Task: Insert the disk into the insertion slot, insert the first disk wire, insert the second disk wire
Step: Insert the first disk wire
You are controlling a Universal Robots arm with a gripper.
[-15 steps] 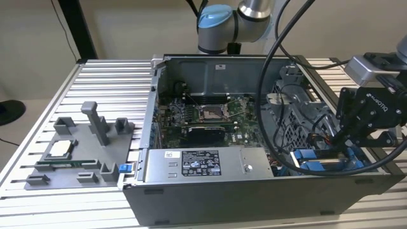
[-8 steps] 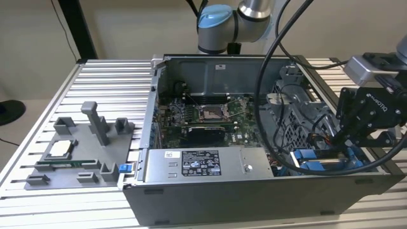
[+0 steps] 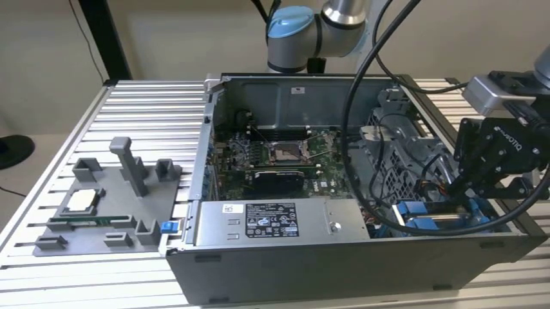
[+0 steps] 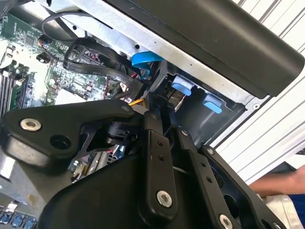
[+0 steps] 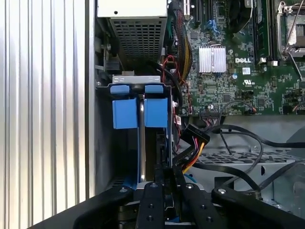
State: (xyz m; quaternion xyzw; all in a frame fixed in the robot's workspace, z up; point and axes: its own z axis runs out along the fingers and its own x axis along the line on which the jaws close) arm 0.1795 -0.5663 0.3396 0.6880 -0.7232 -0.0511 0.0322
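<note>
The disk [image 5: 125, 113] stands in the insertion slot [image 5: 102, 143] at the case's front corner, its blue carrier tabs and a thin silver edge showing from above. In the exterior view the disk [image 3: 421, 217] lies low in that corner with my gripper [image 3: 471, 193] right beside it. My gripper [image 5: 166, 168] hangs over the disk's near end, its fingers drawn together; what sits between the pads is hidden. A loose black connector with red and yellow wires [image 5: 193, 134] lies just beside the bay. In the second wrist view my gripper [image 4: 152, 106] points at the blue tabs [image 4: 182, 87], and a black flat cable [image 4: 145, 59] curls beyond.
The open computer case holds the green motherboard [image 3: 275, 154] and the grey labelled power-supply box [image 3: 275, 222]. Black cables [image 5: 248, 143] loop over the perforated metal beside the bay. A grey fixture tray [image 3: 103, 212] sits on the slatted table at the exterior view's left. A person's sleeve [image 4: 281, 200] shows outside the case.
</note>
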